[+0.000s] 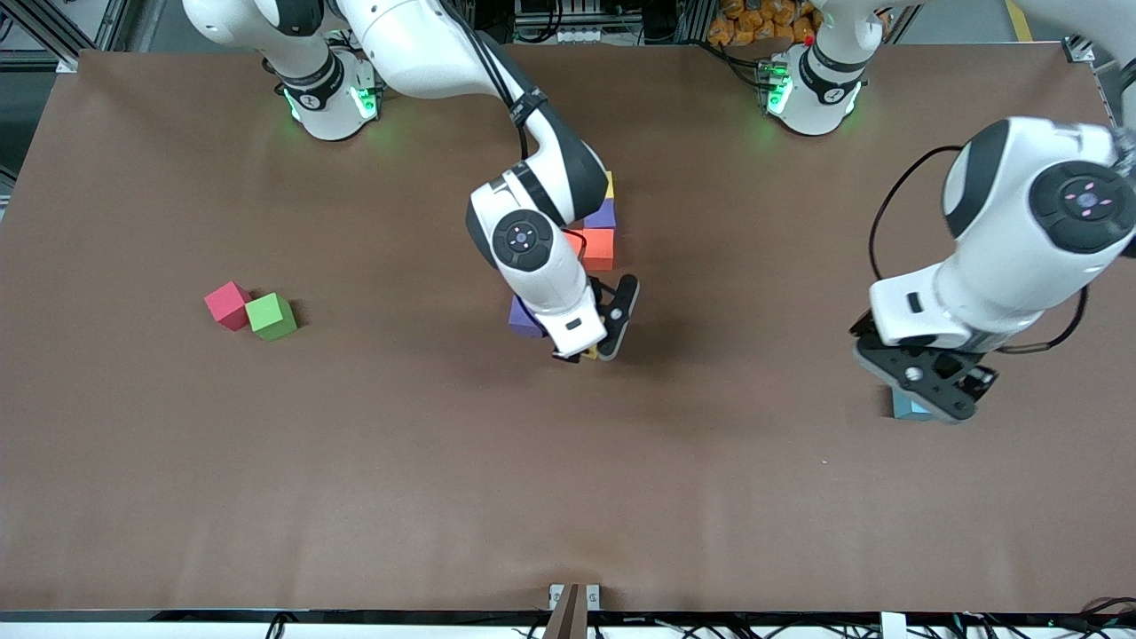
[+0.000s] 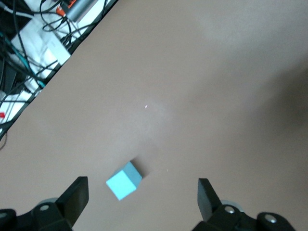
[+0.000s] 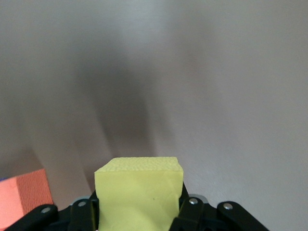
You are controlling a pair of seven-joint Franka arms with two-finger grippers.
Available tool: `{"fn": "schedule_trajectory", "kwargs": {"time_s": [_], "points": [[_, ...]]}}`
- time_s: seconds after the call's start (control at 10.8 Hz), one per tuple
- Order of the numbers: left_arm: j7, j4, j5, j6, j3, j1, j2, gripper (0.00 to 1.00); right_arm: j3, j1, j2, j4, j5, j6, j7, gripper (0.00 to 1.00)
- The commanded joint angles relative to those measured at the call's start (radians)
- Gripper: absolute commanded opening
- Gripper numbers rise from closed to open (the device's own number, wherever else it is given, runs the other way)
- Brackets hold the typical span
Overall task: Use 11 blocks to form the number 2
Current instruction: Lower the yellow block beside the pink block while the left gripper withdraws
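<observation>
I see a green cube (image 1: 272, 316) on the brown table (image 1: 355, 461), toward my right arm's end. It stands flat and touches the thing beside it. Past the table's edge, dark cables (image 2: 29, 43) lie in a tangle on the floor.

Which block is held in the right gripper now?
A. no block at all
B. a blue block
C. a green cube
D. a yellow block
D: in the right wrist view the right gripper is shut on a yellow block, while the light blue block lies on the table under the open left gripper.
</observation>
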Motion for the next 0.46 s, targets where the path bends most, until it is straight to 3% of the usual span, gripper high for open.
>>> {"fn": "schedule_trajectory", "kwargs": {"time_s": [0.0, 0.28, 0.37], "points": [[-0.008, -0.026, -0.027, -0.053, 0.004, 0.035, -0.083, 1.0, 0.003, 0.037, 0.007, -0.001, -0.008, -0.004, -0.155, 0.11], [-0.093, -0.039, -0.156, -0.144, 0.011, 0.094, -0.165, 1.0, 0.003, 0.116, 0.009, -0.089, -0.009, 0.096, -0.181, 0.1], [-0.103, -0.039, -0.164, -0.174, 0.054, 0.086, -0.191, 1.0, 0.003, 0.139, 0.009, -0.135, -0.007, 0.164, -0.193, 0.09]]}}
